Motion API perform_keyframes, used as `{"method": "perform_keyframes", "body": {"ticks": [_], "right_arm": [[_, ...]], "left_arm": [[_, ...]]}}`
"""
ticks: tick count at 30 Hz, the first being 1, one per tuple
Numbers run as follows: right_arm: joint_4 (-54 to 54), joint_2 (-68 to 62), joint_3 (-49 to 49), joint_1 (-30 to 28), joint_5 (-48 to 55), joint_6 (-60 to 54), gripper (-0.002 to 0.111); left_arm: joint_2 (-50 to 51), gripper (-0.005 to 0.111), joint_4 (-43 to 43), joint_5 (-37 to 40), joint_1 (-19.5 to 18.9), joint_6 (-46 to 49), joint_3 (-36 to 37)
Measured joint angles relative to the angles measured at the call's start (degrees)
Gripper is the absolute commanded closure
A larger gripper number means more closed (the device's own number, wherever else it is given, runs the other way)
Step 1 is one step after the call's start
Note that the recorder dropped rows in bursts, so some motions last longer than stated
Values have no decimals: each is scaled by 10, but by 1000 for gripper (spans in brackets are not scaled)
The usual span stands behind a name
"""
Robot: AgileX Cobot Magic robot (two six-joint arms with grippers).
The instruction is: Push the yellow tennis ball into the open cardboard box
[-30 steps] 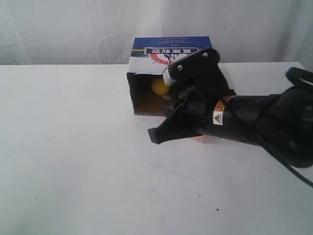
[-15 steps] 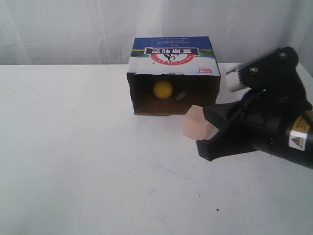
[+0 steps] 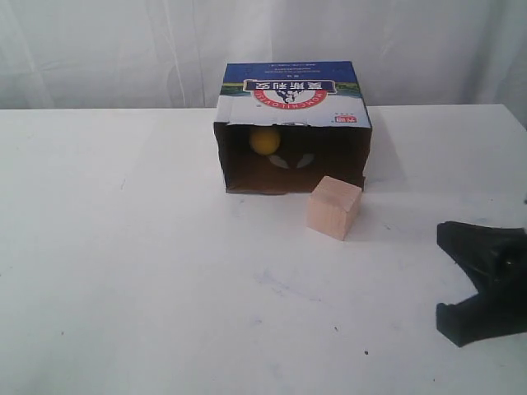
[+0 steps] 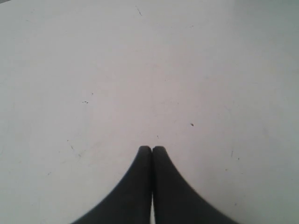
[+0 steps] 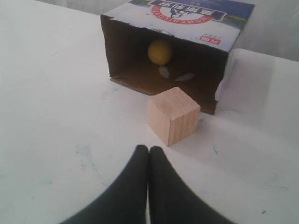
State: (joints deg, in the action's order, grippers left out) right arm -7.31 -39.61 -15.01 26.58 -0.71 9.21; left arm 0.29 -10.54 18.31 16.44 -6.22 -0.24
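Note:
The yellow tennis ball (image 3: 263, 140) lies inside the open cardboard box (image 3: 288, 86), deep in its dark interior towards the left. The right wrist view shows the ball (image 5: 160, 51) in the box (image 5: 187, 14) too. My right gripper (image 3: 449, 317) hangs over the right edge of the table, well away from the box, with its jaws together and empty (image 5: 148, 149). My left gripper (image 4: 152, 149) is shut over bare white table and does not show in the exterior view.
A tan wooden cube (image 3: 333, 207) stands on the white table (image 3: 123, 247) just in front of the box's right corner, between the box and my right gripper (image 5: 173, 114). Two pale scraps (image 3: 292, 160) lie on the box floor. A white curtain hangs behind.
My right arm has pulled back from the box mouth to the lower right edge. The ball has rolled deeper into the box. The cube now stands uncovered.

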Motion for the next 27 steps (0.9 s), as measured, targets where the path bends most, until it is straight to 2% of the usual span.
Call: {"method": "perform_keyframes", "body": {"ticks": [18,27], "right_arm": [[0,259,146,-57,16,13,108],[1,357,146,-57,145,13,108]], "left_arm": [[0,107,0,0,0,0,0],[0,107,0,0,0,0,0]]}}
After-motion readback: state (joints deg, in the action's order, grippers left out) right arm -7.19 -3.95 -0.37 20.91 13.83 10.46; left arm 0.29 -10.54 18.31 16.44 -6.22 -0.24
